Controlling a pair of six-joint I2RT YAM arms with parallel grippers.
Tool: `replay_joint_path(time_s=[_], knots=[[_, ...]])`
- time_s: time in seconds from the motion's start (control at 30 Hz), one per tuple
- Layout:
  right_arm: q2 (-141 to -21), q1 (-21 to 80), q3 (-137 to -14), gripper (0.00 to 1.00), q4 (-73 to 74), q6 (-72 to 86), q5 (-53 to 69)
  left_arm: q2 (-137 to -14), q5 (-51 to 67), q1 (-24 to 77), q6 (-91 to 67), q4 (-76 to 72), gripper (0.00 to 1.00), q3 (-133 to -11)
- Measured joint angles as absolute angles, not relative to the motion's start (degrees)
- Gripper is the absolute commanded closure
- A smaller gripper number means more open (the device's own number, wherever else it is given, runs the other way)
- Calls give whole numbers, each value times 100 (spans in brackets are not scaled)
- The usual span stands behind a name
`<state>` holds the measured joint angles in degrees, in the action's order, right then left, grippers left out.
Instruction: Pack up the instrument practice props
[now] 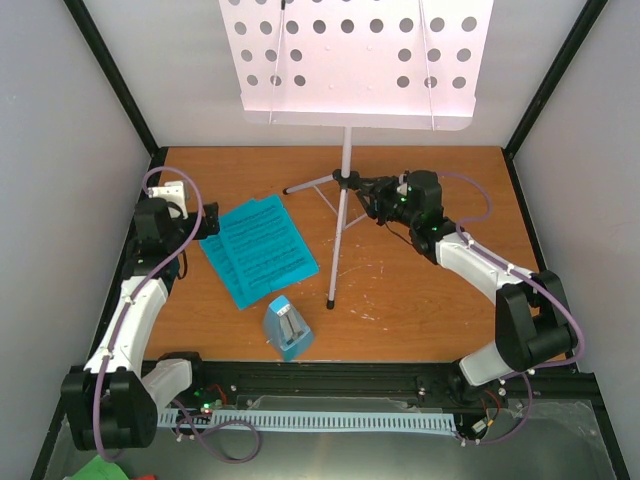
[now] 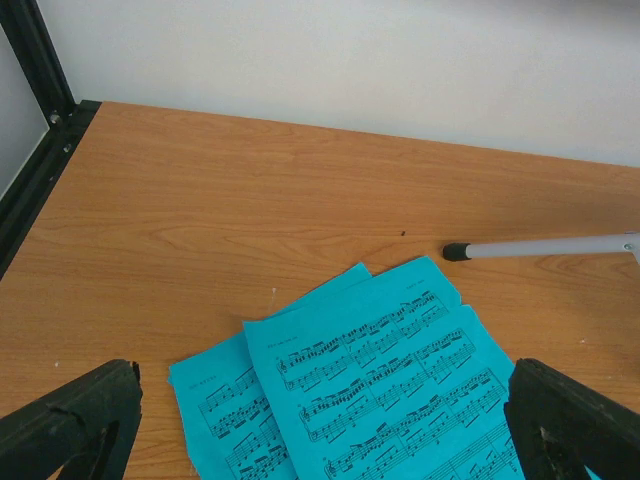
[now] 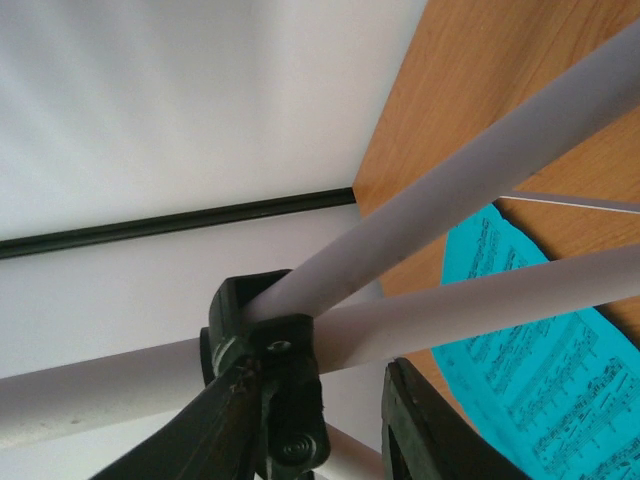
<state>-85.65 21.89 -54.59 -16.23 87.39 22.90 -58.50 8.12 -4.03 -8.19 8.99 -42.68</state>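
Observation:
The grey tripod music stand (image 1: pixel 345 205) stands mid-table, its perforated desk (image 1: pixel 350 55) high at the back. My right gripper (image 1: pixel 372 195) reaches the black leg hub (image 3: pixel 265 335) from the right. Its jaws (image 3: pixel 335 430) straddle the hub; one finger touches it and a gap shows at the other finger (image 3: pixel 425 430). Bright-blue sheet-music pages (image 1: pixel 258 250) lie flat left of the stand, also seen in the wrist views (image 2: pixel 380 380) (image 3: pixel 540 370). My left gripper (image 1: pixel 205 228) hovers wide open at their left edge (image 2: pixel 320 440). The light-blue metronome (image 1: pixel 287 327) stands near the front edge.
A stand leg (image 2: pixel 540 247) with a black foot runs along the table behind the pages. A small white bracket (image 1: pixel 172 193) sits on my left arm's wrist. White walls and black frame posts (image 1: pixel 110 70) close in the table.

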Motion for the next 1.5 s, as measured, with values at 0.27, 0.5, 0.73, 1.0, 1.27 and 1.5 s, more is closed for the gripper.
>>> replay_joint_path(time_s=[0.27, 0.5, 0.73, 1.0, 1.27, 1.5], knots=[[-8560, 2189, -5402, 91, -1848, 8729, 2314, -5898, 832, -403, -819, 902, 1, -4268], [-8486, 2189, -5046, 97, -2480, 8405, 2237, -5900, 840, -403, -819, 902, 1, -4268], [-8385, 2298, -5129, 97, -2217, 6292, 1911, -5916, 838, -403, -819, 902, 1, -4268], [-7929, 2451, -4899, 97, -1940, 3085, 1131, -5922, 845, -403, -819, 902, 1, -4268], [-7913, 2598, -4869, 97, -2010, 128, 954, -5957, 843, -403, -819, 902, 0, -4268], [-8025, 2947, -4840, 91, -2235, -2364, 272, -5957, 843, -403, -819, 902, 1, -4268]])
